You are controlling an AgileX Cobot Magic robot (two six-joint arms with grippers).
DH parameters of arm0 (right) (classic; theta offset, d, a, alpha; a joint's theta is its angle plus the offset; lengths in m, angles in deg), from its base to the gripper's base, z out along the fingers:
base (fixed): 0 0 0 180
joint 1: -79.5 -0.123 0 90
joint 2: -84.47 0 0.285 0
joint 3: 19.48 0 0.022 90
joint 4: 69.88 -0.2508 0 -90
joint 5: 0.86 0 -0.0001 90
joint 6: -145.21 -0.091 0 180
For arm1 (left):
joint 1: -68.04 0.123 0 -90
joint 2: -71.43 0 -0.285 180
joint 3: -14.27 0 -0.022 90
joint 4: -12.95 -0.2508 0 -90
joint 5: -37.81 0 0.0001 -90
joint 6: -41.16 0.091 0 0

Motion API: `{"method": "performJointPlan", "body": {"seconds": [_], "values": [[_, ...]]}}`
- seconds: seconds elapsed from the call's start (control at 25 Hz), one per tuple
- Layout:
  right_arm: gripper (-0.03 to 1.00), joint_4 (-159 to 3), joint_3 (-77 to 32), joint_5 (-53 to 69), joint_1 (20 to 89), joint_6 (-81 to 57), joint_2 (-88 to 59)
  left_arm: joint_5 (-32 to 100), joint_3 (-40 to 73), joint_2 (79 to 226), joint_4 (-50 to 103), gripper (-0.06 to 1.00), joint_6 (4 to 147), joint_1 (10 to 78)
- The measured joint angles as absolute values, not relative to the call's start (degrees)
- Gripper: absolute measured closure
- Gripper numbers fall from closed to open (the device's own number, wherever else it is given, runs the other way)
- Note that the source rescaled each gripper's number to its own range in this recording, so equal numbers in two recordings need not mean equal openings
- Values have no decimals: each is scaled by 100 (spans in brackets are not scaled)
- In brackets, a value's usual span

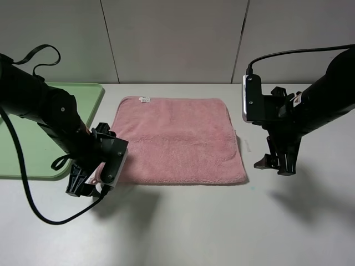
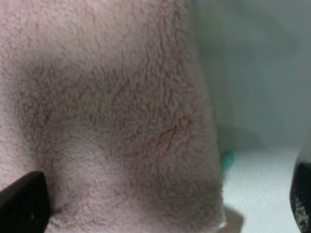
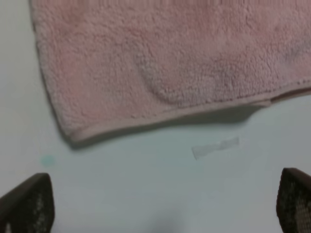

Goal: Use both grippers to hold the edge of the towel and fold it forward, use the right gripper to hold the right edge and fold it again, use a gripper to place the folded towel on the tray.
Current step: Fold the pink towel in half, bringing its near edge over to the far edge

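The pink towel lies flat on the white table, its small white label at the back left edge. My left gripper is low at the towel's near left corner. In the left wrist view the left gripper is open, with one fingertip over the towel and the other off its edge. My right gripper hovers just right of the towel's right edge. The right wrist view shows the right gripper open and empty over bare table, with the towel's corner beyond it. The light-green tray lies at the left.
The left arm reaches over the tray's near right part. A small strip of clear tape lies on the table beside the towel's right edge. A tiny green mark is on the table near the towel's near right corner. A grey panel wall stands behind the table.
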State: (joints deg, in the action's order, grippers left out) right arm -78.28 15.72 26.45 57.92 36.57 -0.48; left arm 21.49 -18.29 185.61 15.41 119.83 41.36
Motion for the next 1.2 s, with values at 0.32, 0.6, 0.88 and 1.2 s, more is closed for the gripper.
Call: {"method": "performJointPlan", "body": {"seconds": [0.32, 0.6, 0.88, 1.2], "values": [[-3, -8088, 1572, 2675, 5792, 3760, 26, 2167, -1829, 18561, 1541, -5, 11999, 4136], [-3, -8087, 1572, 2576, 5291, 3768, 548, 2167, -1829, 18561, 1541, -5, 11999, 4136], [-3, -8092, 1571, 2360, 5024, 3768, 1170, 2169, -1826, 18561, 1541, -5, 11999, 4136], [-3, -8092, 1566, 2028, 5024, 3768, 1508, 2169, -1826, 18561, 1541, -5, 11987, 4136]]}}
